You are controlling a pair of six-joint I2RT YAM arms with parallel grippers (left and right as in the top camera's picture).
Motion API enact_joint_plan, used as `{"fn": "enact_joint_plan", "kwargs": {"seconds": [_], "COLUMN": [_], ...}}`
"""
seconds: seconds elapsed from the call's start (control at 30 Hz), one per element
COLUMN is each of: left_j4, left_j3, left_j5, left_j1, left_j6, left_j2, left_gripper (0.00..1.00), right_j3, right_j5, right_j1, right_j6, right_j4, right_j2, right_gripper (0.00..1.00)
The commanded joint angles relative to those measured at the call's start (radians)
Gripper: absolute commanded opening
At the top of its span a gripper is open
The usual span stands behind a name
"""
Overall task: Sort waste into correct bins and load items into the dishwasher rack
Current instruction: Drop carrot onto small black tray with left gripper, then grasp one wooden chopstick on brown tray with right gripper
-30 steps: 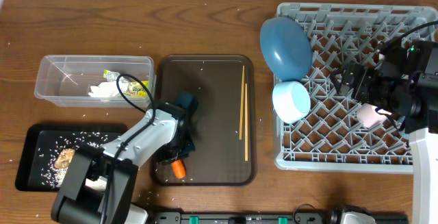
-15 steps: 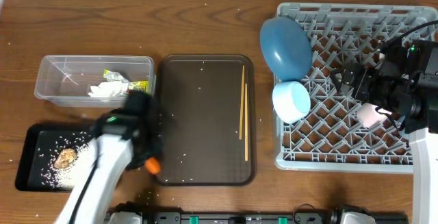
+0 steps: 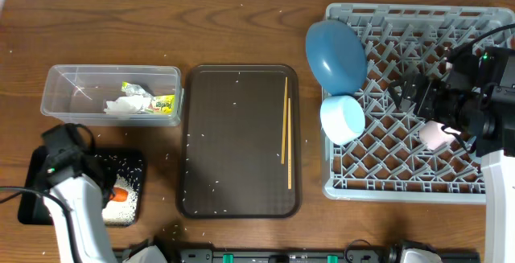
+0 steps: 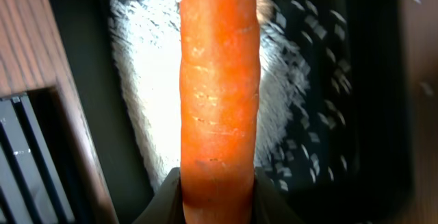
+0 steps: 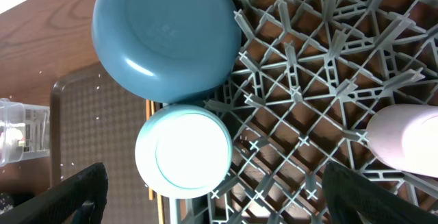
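My left gripper (image 3: 109, 191) is shut on the orange carrot (image 3: 120, 193) and holds it over the black tray (image 3: 30, 189), above a heap of white rice (image 3: 122, 207). In the left wrist view the carrot (image 4: 219, 87) fills the middle, clamped at its lower end by the gripper (image 4: 219, 200), with rice (image 4: 147, 80) below. The clear tub (image 3: 72, 78) holds the snack wrapper (image 3: 163, 102) and napkin (image 3: 122, 106). My right gripper (image 3: 410, 92) is open and empty above the grey rack (image 3: 402, 184), which holds the blue plate (image 3: 334, 54), light-blue cup (image 3: 342, 118) and pink cup (image 3: 434, 135). The brown lump is hidden.
The dark brown serving tray (image 3: 233, 142) lies in the middle with the wooden chopsticks (image 3: 286, 130) along its right side and scattered rice grains. In the right wrist view the plate (image 5: 168, 35), the cup (image 5: 183, 152) and the pink cup (image 5: 407, 138) sit on the rack (image 5: 308, 87).
My left arm has carried the carrot from the brown serving tray leftward to above the black tray. The right arm has not moved.
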Motion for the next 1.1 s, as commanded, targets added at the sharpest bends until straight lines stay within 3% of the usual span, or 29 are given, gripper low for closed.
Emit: {"fn": "enact_joint_plan", "kwargs": {"seconds": [0.0,0.2,0.33,0.4,0.57,0.73,0.9,1.07], "left_j4": [0.037,0.11,0.101,0.059,-0.04,-0.13,-0.187,-0.209], "left_j3": [-0.008,-0.006,0.024,0.061,0.149,0.259,0.331,0.34], "left_j5": [0.063,0.069,0.135,0.179,0.303,0.478,0.487,0.483], "left_j1": [0.043,0.045,0.045,0.045,0.028,-0.068,-0.209,-0.318], "left_j6": [0.023,0.024,0.12,0.158,0.274,0.476,0.541,0.583], "left_j2": [0.061,0.124,0.103,0.082,0.019,-0.067,-0.157,-0.256], "left_gripper": [0.09,0.33,0.7,0.82,0.83,0.83,0.87,0.87], "right_j3": [0.006,0.006,0.006,0.006,0.006,0.006,0.006,0.006], "right_j5": [0.0,-0.012,-0.172,-0.21,-0.19,0.093,0.365,0.465], "right_j1": [0.007,0.007,0.024,0.061,0.223,0.5,0.756,0.858], "right_j6": [-0.014,-0.015,-0.134,-0.157,-0.142,0.022,0.273,0.444], "right_j4": [-0.002,-0.004,0.007,0.016,0.062,0.126,0.137,0.158], "right_j2": [-0.001,-0.001,-0.001,-0.001,-0.001,0.009,0.095,0.267], "right_gripper": [0.93,0.93,0.89,0.87,0.82,0.82,0.79,0.71]}}
